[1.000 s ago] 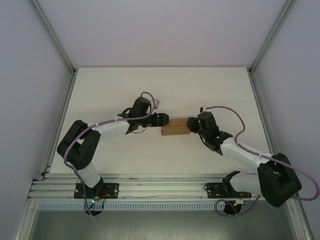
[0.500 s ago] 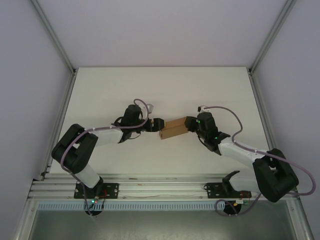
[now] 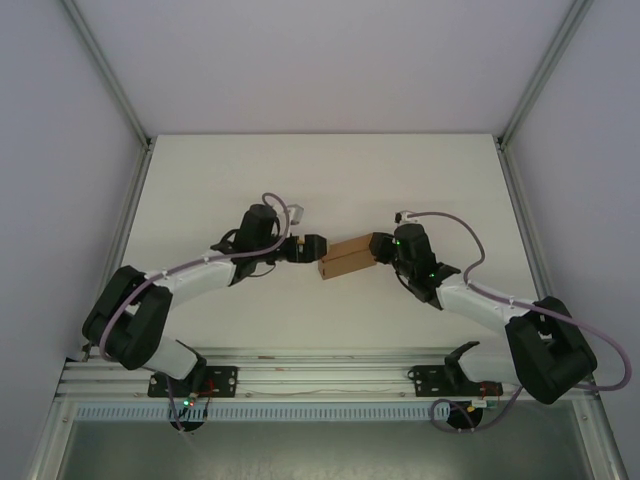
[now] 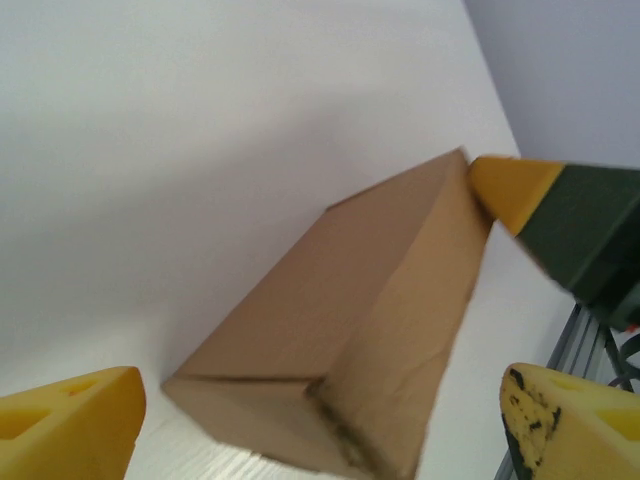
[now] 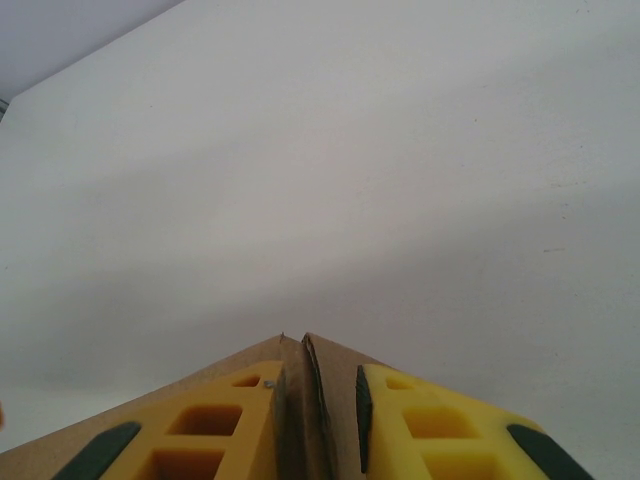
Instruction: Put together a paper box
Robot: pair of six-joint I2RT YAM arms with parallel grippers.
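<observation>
Since one second back: left arm has swung its elbow outward and lower. The left gripper has drawn slightly off the box end, its jaws gone from part-way to wide. The box's left end has dropped toward the near edge.

Small rectangular brown cardboard paper box: held in the air above the middle of the white table, between the two grippers. Long axis runs left to right, skewed, with the right end farther back and the left end nearer the arm bases.

Left gripper: released, jaws spread. In the left wrist view its yellow fingertips stand well to either side of the box's near end, apart from the cardboard.

Right gripper: clamped on the box's right end. In the right wrist view the yellow fingers pinch a thin cardboard edge between them.

Box faces that show are closed; its interior is hidden.
</observation>
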